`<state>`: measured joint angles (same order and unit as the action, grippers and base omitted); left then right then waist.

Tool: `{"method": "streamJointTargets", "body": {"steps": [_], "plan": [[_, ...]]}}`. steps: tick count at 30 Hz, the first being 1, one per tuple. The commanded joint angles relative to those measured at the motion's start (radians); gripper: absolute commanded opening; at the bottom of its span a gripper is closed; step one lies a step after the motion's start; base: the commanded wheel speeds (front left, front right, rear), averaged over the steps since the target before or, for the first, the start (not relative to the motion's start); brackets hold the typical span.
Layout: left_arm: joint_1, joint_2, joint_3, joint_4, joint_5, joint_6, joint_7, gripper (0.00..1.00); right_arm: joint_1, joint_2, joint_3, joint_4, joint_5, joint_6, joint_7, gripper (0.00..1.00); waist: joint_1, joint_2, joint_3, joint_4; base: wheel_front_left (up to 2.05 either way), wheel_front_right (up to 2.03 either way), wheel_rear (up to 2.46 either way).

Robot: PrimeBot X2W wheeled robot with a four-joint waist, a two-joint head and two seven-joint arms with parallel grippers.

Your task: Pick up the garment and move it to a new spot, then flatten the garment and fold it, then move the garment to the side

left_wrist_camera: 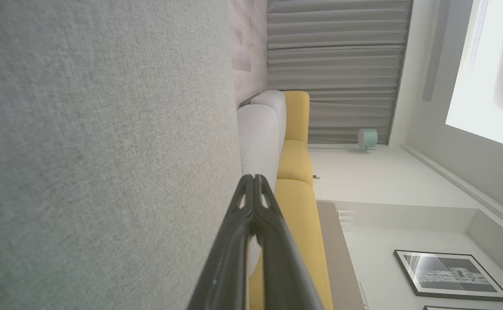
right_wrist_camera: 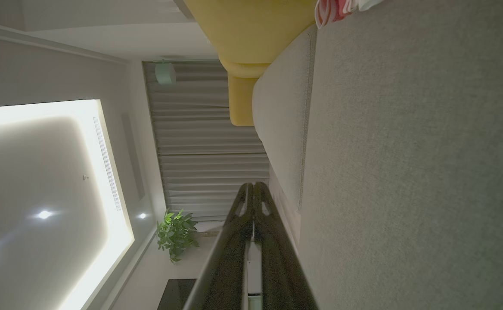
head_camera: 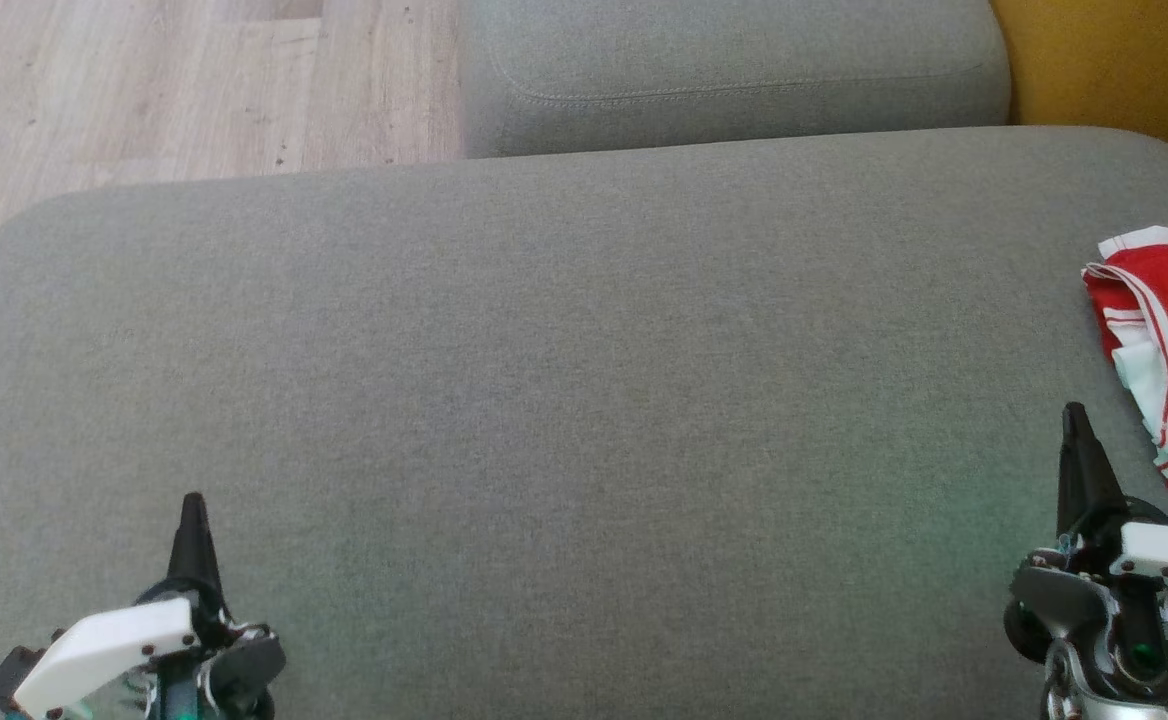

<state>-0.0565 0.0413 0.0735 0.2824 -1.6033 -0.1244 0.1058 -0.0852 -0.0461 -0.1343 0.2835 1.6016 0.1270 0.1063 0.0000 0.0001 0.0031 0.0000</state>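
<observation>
Garment [head_camera: 1166,330], red with white stripes and bunched in folds, lies on the grey cushion [head_camera: 584,400] just ahead of the right gripper [head_camera: 1075,412] and to its outer side, near the fingertips but apart from them. It sits by the cushion's right edge and is cut off by the head view's border. The right wrist view shows a scrap of it [right_wrist_camera: 333,10] well ahead of that gripper [right_wrist_camera: 253,185]. The right fingers are pressed together on nothing. The left gripper [head_camera: 192,502] [left_wrist_camera: 253,177], fingers likewise pressed together, is well apart from the garment, with a wide stretch of cushion between the two grippers. Ahead of the fingertips the cushion's rounded far edge meets a second cushion [head_camera: 734,70], with floor [head_camera: 144,90] beyond the left corner and a yellow seat [head_camera: 1124,60] beyond the right.
</observation>
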Motion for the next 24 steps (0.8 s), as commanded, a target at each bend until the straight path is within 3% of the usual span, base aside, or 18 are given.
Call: {"method": "streamJointTargets", "body": {"steps": [1,24], "plan": [[-0.052,0.009,0.04,-0.037,-0.006,-0.006,0.007,0.0,-0.023,-0.004,0.021,-0.039,0.007,0.004,0.007,0.0,0.0,-0.0001,0.0,0.0,0.0,0.0,0.0],[-0.052,0.009,0.04,-0.037,-0.006,-0.006,0.007,0.0,-0.023,-0.004,0.021,-0.039,0.007,0.004,0.007,0.0,0.0,-0.0001,0.0,0.0,0.0,0.0,0.0]]}}
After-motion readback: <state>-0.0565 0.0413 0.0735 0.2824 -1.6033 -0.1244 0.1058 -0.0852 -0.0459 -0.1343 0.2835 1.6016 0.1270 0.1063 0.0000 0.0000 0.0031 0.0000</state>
